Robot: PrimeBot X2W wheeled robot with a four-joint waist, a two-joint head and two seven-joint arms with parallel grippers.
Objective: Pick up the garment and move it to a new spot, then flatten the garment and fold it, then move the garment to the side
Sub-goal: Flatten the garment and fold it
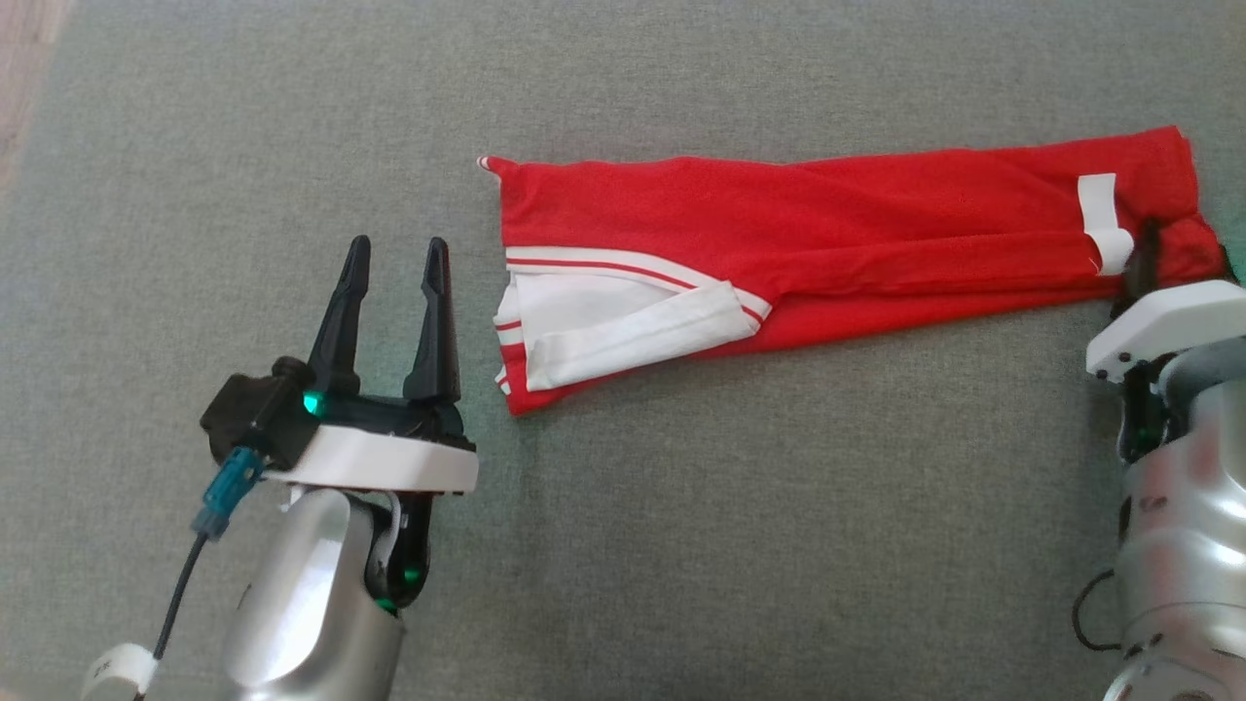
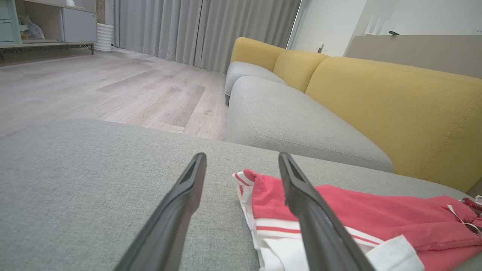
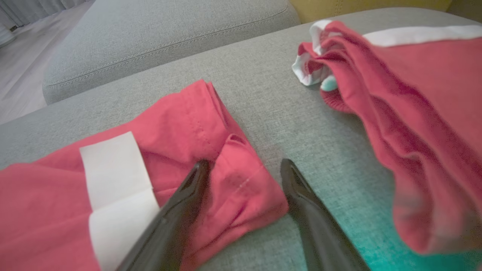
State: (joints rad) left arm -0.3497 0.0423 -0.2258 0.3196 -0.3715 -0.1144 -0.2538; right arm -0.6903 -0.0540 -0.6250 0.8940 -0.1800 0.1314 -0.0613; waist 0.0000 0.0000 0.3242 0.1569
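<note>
Grey cushion (image 1: 681,545) fabric carries everything. Nearest, the left gripper (image 1: 399,243) is poised with its fingers wide and empty, just left of the red garment (image 1: 827,224), beside its white-striped end. The garment lies folded in a long strip across the cushion. At its opposite corner the right gripper (image 3: 244,163) straddles the hem, fingers wide. A white label (image 1: 1100,209) near that corner bears no writing I can read. Beyond stand a yellow sofa (image 2: 395,105), a wood floor (image 2: 113,86) and grey curtains (image 2: 188,30).

The garment (image 1: 837,243) lies folded on the cushion (image 1: 681,545). The left gripper (image 1: 398,240) stands just left of the garment; the right gripper (image 3: 244,162) straddles its right-hand corner.
</note>
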